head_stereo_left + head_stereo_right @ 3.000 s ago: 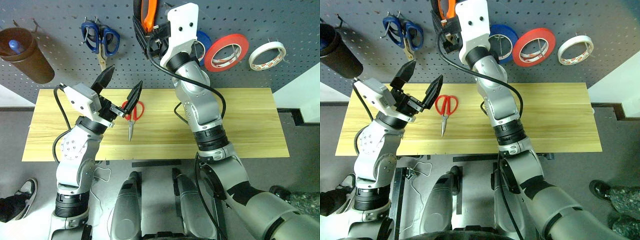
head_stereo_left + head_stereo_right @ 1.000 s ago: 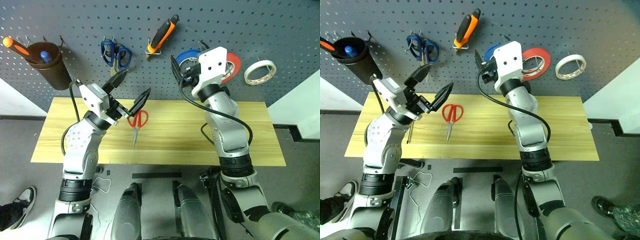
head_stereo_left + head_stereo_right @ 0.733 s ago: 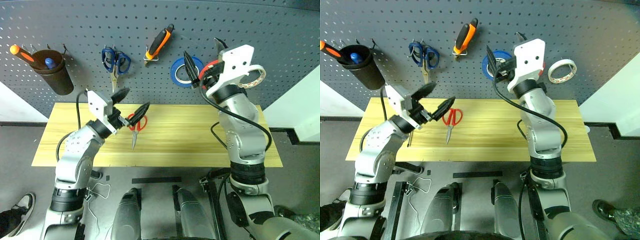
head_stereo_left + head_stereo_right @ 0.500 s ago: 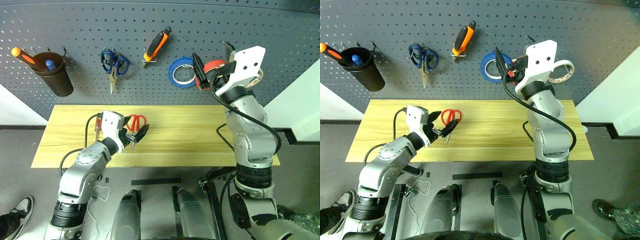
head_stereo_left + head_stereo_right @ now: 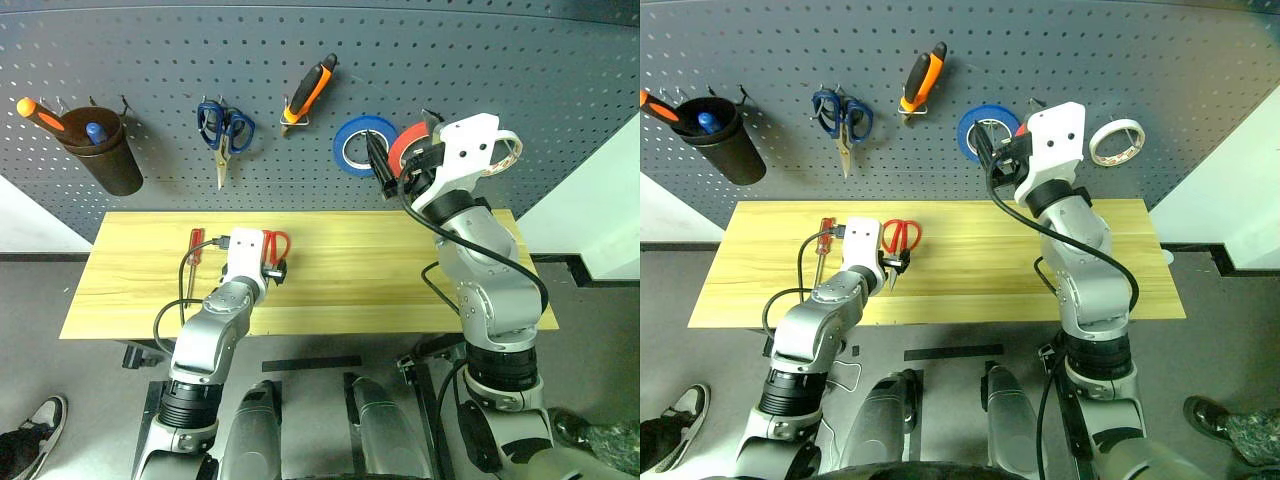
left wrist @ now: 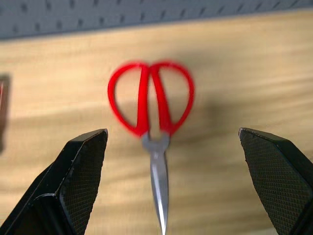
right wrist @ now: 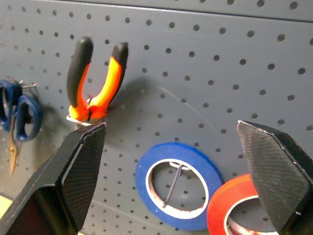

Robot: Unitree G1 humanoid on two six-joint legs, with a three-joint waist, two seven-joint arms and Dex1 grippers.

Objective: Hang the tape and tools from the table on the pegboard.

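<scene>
The red-handled scissors [image 6: 151, 105] with short steel blades lie flat on the counter [image 5: 400, 290], a long top of light yellowish wood, closed, handles toward the dark grey pegboard [image 5: 560, 90]. The left end effector [image 6: 171, 181] hangs low over them with its black fingers spread wide, one on either side, touching nothing. Beside the scissors lies the thin red-handled screwdriver [image 5: 194, 246]. Above, on the pegboard's hooks, hang the orange-and-black pliers [image 5: 308, 92], blue-handled scissors [image 5: 224, 129], a blue tape roll [image 5: 362, 145], a red roll [image 5: 405, 150] and the white-cream tape roll [image 5: 1114, 141]. The right end effector [image 7: 173, 147] is raised before the blue roll, fingers apart and empty. Grey floor lies under the counter.
</scene>
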